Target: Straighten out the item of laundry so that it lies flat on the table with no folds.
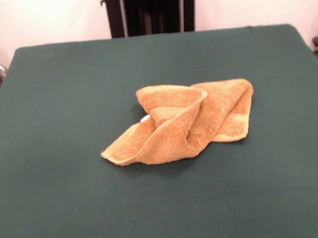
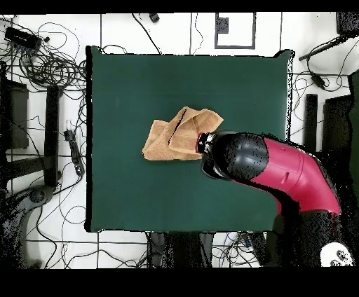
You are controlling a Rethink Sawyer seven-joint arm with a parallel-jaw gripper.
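With the towel [image 1: 181, 122] bunched and folded over itself mid-table [image 1: 72, 204], and the arm [image 2: 280, 164] hiding its claw so you cannot tell its state, aim for the loose near corner and drag it outward, low.

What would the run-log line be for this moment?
towel: crumpled, folded over itself, mid-table | arm: overhead view only, above towel's edge | gripper: hidden by the arm, state can't be told | task: not done
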